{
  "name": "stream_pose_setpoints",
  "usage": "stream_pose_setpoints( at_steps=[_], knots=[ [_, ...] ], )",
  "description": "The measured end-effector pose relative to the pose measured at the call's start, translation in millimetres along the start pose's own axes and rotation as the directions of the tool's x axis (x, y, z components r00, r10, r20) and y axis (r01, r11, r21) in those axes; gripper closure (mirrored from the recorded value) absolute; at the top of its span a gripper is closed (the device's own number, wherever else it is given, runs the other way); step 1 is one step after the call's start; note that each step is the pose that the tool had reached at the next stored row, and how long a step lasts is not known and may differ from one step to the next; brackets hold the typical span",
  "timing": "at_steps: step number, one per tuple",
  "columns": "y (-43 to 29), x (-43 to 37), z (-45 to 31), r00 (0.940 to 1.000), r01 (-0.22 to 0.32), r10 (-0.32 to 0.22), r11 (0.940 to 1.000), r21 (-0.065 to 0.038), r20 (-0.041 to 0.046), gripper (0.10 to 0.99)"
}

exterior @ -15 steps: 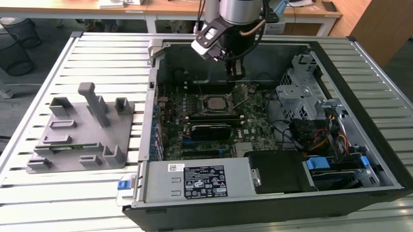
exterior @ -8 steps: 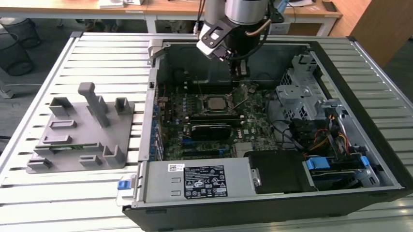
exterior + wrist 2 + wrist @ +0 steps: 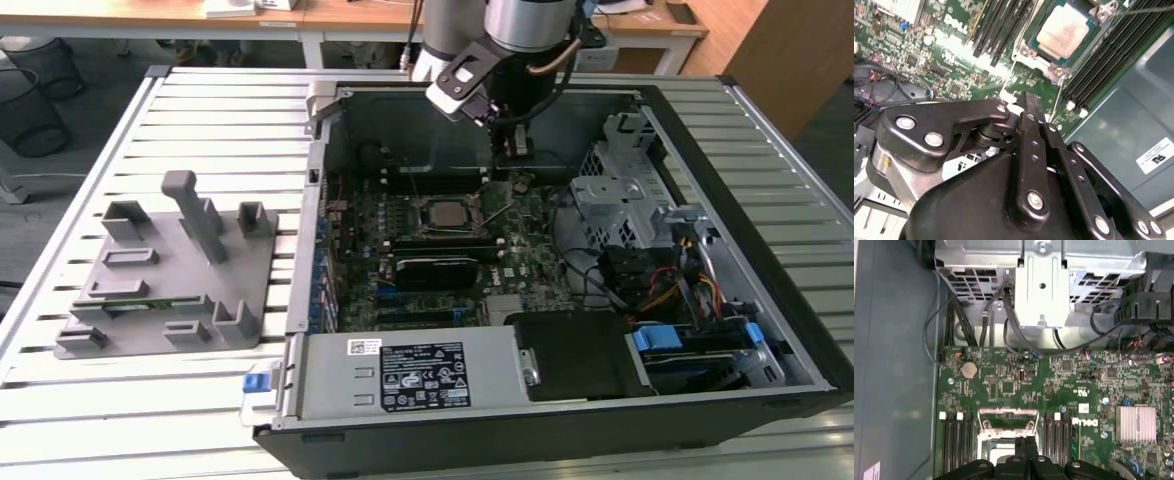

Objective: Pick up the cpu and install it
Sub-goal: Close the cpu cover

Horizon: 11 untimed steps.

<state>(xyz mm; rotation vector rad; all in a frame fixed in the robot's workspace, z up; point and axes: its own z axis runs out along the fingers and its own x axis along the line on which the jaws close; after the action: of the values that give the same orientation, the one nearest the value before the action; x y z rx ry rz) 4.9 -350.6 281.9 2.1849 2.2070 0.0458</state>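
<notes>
The cpu lies flat in the socket on the motherboard inside the open computer case, silver top up. In the second wrist view the cpu sits inside a metal socket frame, and a thin lever stands off beside it. My gripper hangs just above the board, a little to the right of the socket, toward the drive cage. Its black fingers are pressed together with nothing between them. In the first wrist view the gripper points at the socket frame.
Memory slots flank the socket. A black heatsink block lies nearer the front. A metal drive cage, cables and a power supply crowd the case. A grey fixture stands on the slatted table.
</notes>
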Motion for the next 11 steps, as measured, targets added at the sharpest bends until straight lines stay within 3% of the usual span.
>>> stream_pose_setpoints(
  at_steps=[11],
  knots=[
    [21.2, -0.2, 1.1, 1.0000, 0.000, 0.000, 1.0000, 0.000, -0.0001, 0.980]
  ],
)
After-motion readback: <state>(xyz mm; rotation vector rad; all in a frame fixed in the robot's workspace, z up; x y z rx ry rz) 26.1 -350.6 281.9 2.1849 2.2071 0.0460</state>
